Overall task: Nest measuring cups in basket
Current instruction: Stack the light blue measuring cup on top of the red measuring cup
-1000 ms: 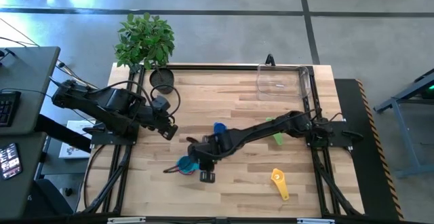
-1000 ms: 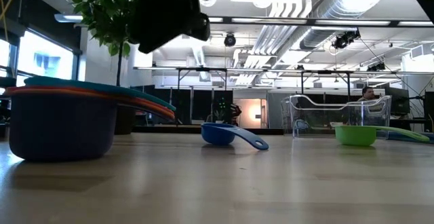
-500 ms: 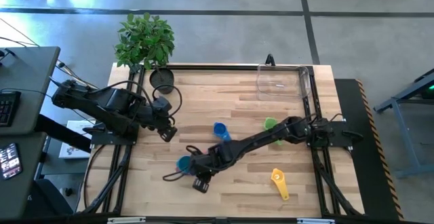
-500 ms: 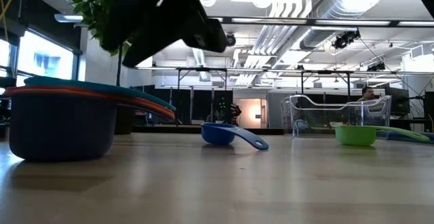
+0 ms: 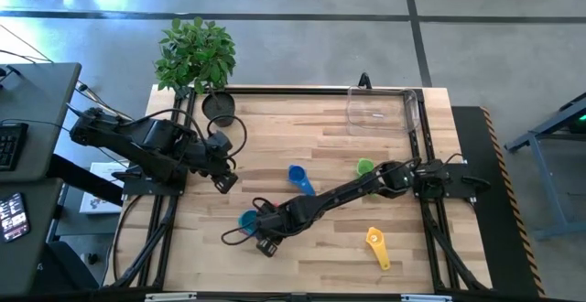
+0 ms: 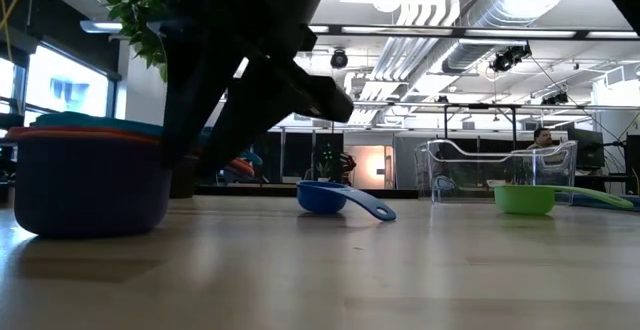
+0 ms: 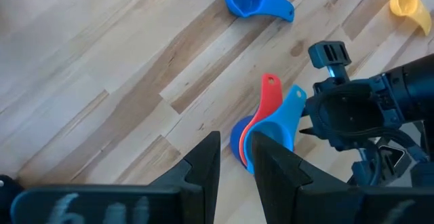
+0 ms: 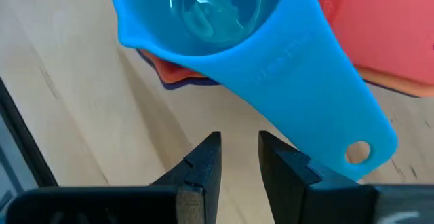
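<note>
Measuring cups, nested [image 5: 247,221] at the table's near left in the high view, lie just beside the right gripper [image 5: 266,242], whose right wrist view shows narrow, empty fingers [image 8: 203,159] below the teal handle [image 8: 319,108].

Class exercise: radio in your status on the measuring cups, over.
Right gripper empty, low beside nested cup stack. Left gripper parked, empty. Blue, green, yellow cups loose; basket empty. Path clear.
</note>
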Robot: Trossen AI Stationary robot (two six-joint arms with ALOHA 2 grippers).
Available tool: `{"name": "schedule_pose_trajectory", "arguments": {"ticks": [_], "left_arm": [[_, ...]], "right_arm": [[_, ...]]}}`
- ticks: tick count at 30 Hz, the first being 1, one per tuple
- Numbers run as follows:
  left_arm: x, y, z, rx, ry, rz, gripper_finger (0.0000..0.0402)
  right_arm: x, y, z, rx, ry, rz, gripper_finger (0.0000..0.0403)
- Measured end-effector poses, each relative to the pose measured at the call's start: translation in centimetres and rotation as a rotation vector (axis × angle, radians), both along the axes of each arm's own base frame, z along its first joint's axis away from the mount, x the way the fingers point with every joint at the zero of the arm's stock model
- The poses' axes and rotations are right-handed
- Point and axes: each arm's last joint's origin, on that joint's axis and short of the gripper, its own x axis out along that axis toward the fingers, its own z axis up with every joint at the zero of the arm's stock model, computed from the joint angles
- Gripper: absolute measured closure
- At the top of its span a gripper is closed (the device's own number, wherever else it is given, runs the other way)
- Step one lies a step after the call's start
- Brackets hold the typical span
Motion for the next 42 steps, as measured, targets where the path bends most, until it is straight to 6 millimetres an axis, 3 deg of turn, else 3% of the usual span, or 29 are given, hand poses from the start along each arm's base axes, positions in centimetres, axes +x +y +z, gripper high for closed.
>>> {"name": "schedule_pose_trajectory", "arguments": {"ticks": [16, 26, 36, 42], "left_arm": [[0.0, -0.1, 0.0, -0.005, 0.007, -0.032, 0.0328], [0.0, -0.1, 0.0, 0.007, 0.010, -0.058, 0.0328], [-0.1, 0.0, -0.1, 0.028, 0.020, -0.095, 0.0328], [-0.1, 0.0, -0.1, 0.036, 0.025, -0.111, 0.0328]], "right_arm": [[0.3, -1.9, 0.8, -0.175, -0.058, -0.125, 0.0313], [0.0, -4.2, 0.9, -0.207, 0.030, -0.131, 0.0313], [-1.6, -6.4, 5.9, -0.216, 0.037, 0.005, 0.0313], [-2.1, -9.4, 8.2, -0.227, 0.024, 0.090, 0.0313]]}}
